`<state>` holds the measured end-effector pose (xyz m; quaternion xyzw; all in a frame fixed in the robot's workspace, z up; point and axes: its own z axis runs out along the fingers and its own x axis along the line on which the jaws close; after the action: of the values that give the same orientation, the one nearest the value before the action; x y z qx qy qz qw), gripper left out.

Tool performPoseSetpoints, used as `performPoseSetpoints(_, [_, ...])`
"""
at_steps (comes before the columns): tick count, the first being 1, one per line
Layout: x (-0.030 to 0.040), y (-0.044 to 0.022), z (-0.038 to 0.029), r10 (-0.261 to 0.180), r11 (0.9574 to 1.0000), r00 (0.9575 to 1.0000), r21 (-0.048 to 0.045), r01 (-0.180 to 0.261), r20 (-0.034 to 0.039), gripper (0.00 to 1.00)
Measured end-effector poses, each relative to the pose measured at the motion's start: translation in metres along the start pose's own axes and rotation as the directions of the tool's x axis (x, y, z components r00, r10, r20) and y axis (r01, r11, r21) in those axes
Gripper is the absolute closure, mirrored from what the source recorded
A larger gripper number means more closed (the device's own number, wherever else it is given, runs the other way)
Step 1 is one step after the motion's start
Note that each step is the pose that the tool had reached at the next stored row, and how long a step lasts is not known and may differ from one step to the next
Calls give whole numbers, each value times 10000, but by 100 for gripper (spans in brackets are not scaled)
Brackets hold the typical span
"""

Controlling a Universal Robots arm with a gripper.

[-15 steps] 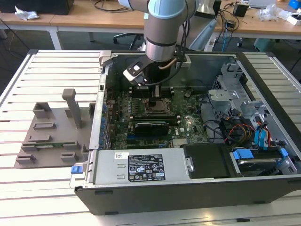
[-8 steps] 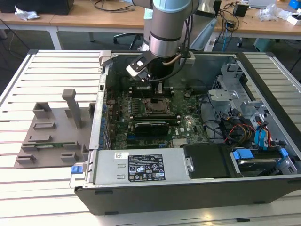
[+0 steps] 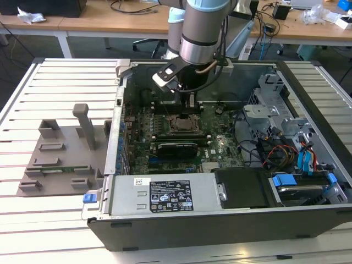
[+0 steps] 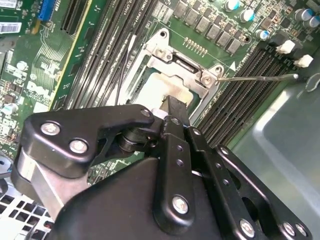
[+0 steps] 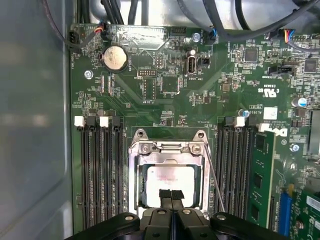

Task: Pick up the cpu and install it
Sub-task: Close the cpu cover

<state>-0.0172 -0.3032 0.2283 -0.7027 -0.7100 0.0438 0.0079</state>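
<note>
In the exterior view the gripper (image 3: pixel 190 103) hung inside the open computer case (image 3: pixel 220 234) above the socket (image 3: pixel 181 124); in the second wrist view its fingers (image 4: pixel 176 114), drawn together, stood over the cpu (image 4: pixel 161 86), which in the first wrist view lay flat in the socket frame.

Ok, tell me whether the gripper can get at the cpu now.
Likely yes: the gripper sits right above the cpu, which lies inside the socket frame, with nothing between them.

Memory slots (image 5: pixel 100 175) flank the socket frame (image 5: pixel 136 165); the cpu (image 5: pixel 171 196) occupies its middle
</note>
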Motion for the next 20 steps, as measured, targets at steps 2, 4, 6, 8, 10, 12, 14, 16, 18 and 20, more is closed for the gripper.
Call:
performPoseSetpoints(2, [-2,-2,-35,0,10000,10000,0,0,-1,89])
performPoseSetpoints(4, [-5,-6,-92,0,10000,10000,0,0,0,89])
performPoseSetpoints(6, [-9,-12,-170,0,10000,10000,0,0,0,89])
performPoseSetpoints(8, [-11,-17,-231,0,10000,10000,-1,0,-1,89])
performPoseSetpoints(10, [-14,-21,-287,0,10000,10000,0,0,-1,89])
performPoseSetpoints(12, [-18,-25,-347,0,10000,10000,0,0,0,89])
performPoseSetpoints(14, [-22,-32,-439,0,10000,10000,0,0,-1,89])
performPoseSetpoints(16, [-22,-32,-442,-1,10000,10000,0,1,-1,89])
performPoseSetpoints(18, [-22,-32,-442,-1,10000,10000,-1,1,-1,89])
performPoseSetpoints(20, [-22,-32,-442,0,10000,10000,-1,0,-1,89])
